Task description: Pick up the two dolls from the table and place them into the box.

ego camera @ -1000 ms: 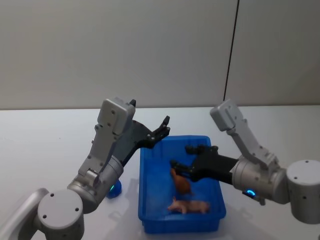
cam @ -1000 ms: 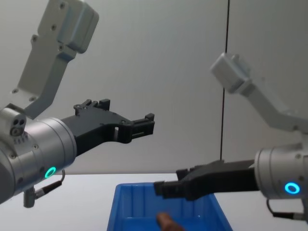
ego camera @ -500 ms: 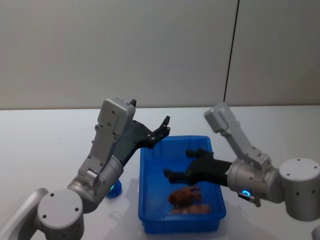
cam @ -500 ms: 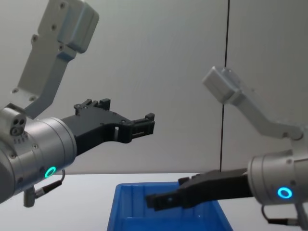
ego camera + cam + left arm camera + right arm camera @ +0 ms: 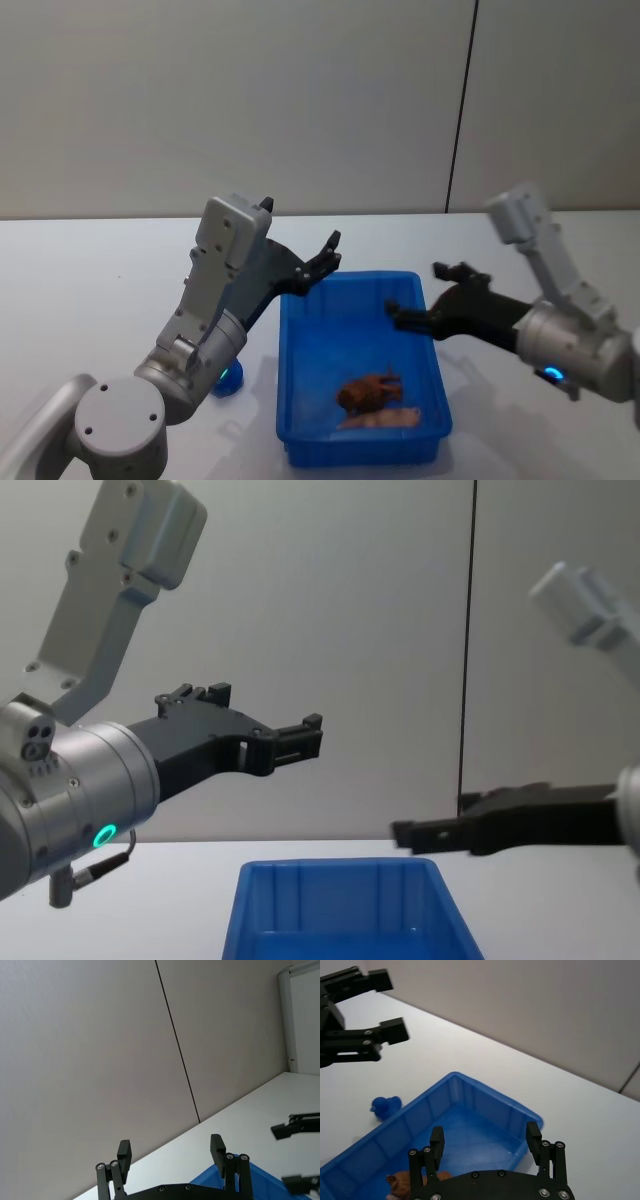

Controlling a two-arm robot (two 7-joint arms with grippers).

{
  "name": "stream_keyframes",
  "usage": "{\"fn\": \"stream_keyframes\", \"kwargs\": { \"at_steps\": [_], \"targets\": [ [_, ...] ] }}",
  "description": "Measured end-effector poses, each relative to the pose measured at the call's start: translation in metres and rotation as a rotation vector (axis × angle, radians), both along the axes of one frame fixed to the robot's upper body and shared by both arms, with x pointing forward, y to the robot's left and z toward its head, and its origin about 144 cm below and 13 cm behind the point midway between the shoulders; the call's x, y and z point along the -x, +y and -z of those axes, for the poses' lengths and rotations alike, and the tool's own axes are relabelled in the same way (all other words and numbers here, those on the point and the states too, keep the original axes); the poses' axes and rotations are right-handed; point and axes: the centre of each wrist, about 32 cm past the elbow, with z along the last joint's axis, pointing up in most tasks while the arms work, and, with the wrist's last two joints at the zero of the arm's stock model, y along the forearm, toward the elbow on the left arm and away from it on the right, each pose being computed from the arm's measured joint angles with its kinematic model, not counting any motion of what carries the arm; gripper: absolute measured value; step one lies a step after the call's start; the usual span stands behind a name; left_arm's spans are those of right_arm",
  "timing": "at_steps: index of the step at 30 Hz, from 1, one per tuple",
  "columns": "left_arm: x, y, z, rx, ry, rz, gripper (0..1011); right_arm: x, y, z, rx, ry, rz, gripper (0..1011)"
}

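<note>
Inside the box (image 5: 291,372), toward its near end, lie both dolls: the brown doll (image 5: 367,391) rests on the blue floor with its orange-brown head toward the robot's left, and the pale pink doll (image 5: 388,419) lies just beside it along the near wall, so close that I cannot tell whether the two touch. The box stands on the white table (image 5: 90,300) between the two arms. The right gripper (image 5: 419,293) hovers above the box's right rim, near the far right corner, clear of both dolls; its two black fingers are spread well apart and hold nothing. Its wrist view looks down between those fingers (image 5: 436,1141) into the box, with the brown doll at the near end of the floor (image 5: 402,1183). The left gripper (image 5: 326,257) is raised over the box's far left corner, higher than the rim, fingers also spread wide and empty; from the chest it reaches forward well above the blue rim (image 5: 338,864). A small blue object (image 5: 385,1106) sits on the table just outside the box's left wall, close to the left arm.
</note>
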Motion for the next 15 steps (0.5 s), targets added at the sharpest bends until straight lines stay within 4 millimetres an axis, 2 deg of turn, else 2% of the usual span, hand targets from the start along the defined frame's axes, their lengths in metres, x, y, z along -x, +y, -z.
{"fn": "stream_keyframes", "kwargs": {
  "at_steps": [15],
  "targets": [
    [0.001,0.005,-0.002,-0.019,0.021,0.001,1001,0.028,-0.053,-0.007,-0.020,-0.092,0.217,1001]
  ]
}}
